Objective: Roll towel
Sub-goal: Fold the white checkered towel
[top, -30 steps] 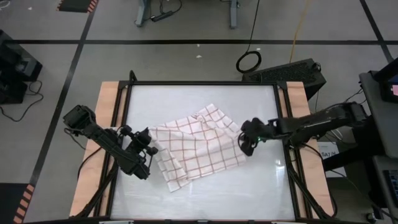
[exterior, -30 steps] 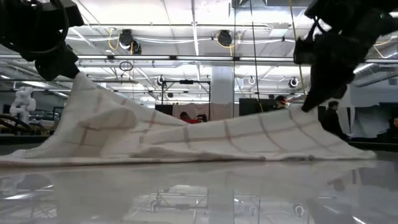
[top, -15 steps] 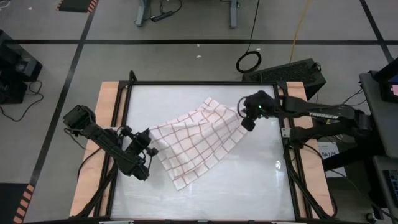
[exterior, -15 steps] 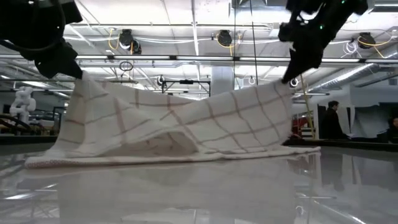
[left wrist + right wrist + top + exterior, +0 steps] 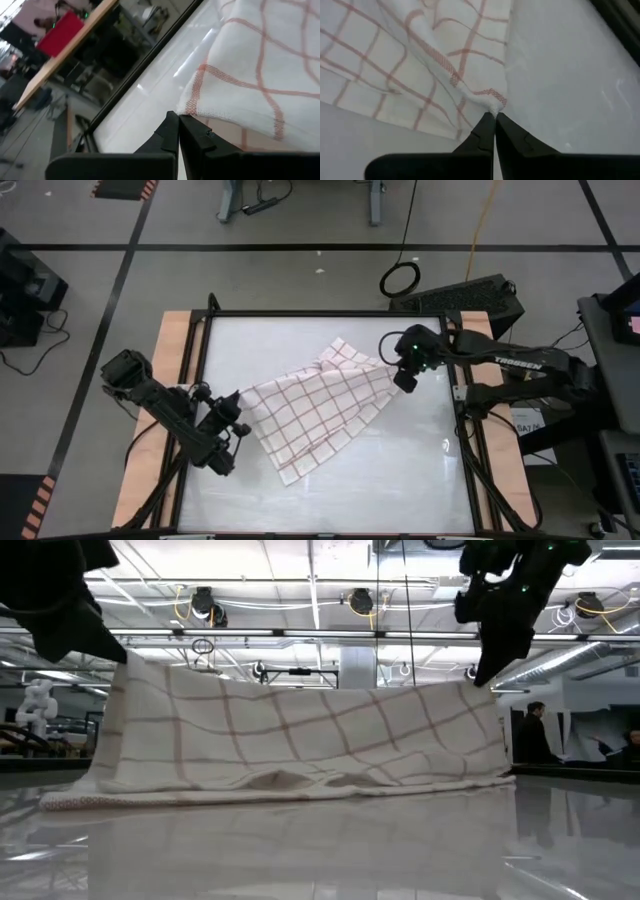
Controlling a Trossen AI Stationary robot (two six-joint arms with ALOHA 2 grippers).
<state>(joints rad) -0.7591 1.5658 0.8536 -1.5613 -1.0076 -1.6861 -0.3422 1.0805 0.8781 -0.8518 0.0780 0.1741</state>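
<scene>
At centre of the high frame, on the glossy white worktop (image 5: 420, 480): one towel (image 5: 320, 405), white with a red-brown grid, stretched on a slant from lower left toward upper right, its lower corner lying flat toward the bottom of the frame.

Left claw (image 5: 236, 405), left of centre in the high frame: pinched shut on the towel's left corner. Its wrist view showed the two dark fingertips closed at the stitched red hem (image 5: 192, 100), cloth rising away from them.

Right claw (image 5: 403, 377), right of centre and higher in the frame: pinched shut on the opposite corner. Its wrist view showed the fingers (image 5: 492, 131) nipping a small gathered point of hem.

Step in hand, as judged: spreading. The towel was held taut between both claws, with no roll begun; a turned-over edge was visible near the right claw.

Next move, as judged: release the right corner first, keeping the left one held; then regrip one edge to start the first turn.

Views compared: the high view gave the towel's outline and slant but not its height. The low view showed the upper edge lifted clear of the worktop and hanging like a curtain, with the bottom hem resting on the surface and a small pucker near its middle. That view also showed a person (image 5: 535, 735) standing far off at right, unseen from above.
</scene>
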